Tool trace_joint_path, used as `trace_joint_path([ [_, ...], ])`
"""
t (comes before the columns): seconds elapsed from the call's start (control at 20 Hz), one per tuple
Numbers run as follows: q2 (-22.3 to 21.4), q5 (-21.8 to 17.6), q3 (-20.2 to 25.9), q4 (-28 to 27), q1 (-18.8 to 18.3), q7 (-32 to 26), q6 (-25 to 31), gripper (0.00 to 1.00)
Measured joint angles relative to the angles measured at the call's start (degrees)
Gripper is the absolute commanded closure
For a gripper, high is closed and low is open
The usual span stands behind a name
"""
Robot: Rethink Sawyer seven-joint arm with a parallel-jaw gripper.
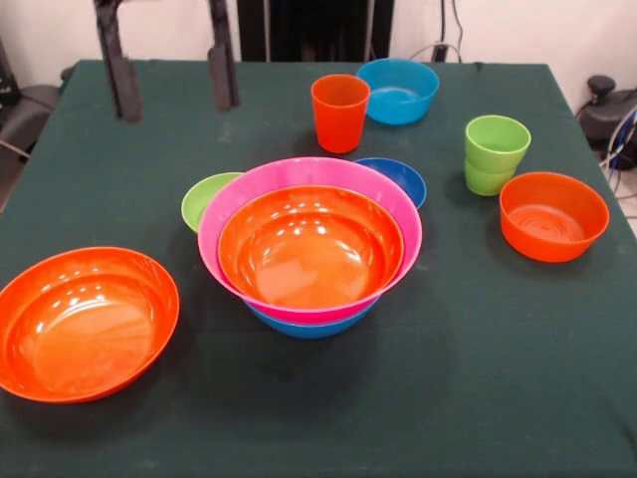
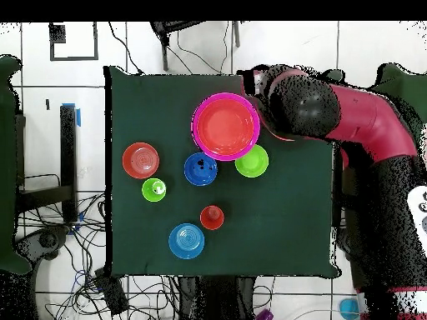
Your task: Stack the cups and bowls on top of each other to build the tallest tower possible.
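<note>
tower mid-table: 3 big bowls nested, blue/pink/orange | gripper released, empty, up at 11 o'clock | left: big orange bowl at 8, small bowls, cups

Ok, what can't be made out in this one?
- Overhead view: the arm covers the loose large orange bowl and the gripper.
- Front view: the top edge cuts off the gripper above its fingers.
- Front view: the pink bowl hides most of the dark blue bowl and part of the lime green bowl.
- The large blue bowl at the bottom: a sliver in front; overhead, the pink bowl covers it.
</note>
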Motion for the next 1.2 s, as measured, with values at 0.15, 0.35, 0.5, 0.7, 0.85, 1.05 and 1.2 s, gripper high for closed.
trace_joint_path([
  [0.15, 2.2, -1.4, 1.4, -1.2, -1.0, -0.2, 0.0, 0.0],
  [0.35, 5.7, -3.1, 3.2, -3.7, -2.0, -1.2, 0.5, 0.0],
  [0.5, 7.9, -4.2, 4.6, -5.8, -2.5, -2.1, 1.8, 0.0],
  [0.7, 10.7, -5.3, 6.4, -8.5, -3.1, -4.4, 4.1, 0.0],
  [0.85, 12.7, -6.3, 7.8, -10.7, -3.4, -6.8, 5.8, 0.0],
  [1.05, 14.4, -6.7, 9.0, -12.7, -3.5, -9.3, 7.2, 0.0],
  [1.2, 15.2, -6.8, 9.6, -13.8, -3.5, -10.8, 7.9, 0.0],
])
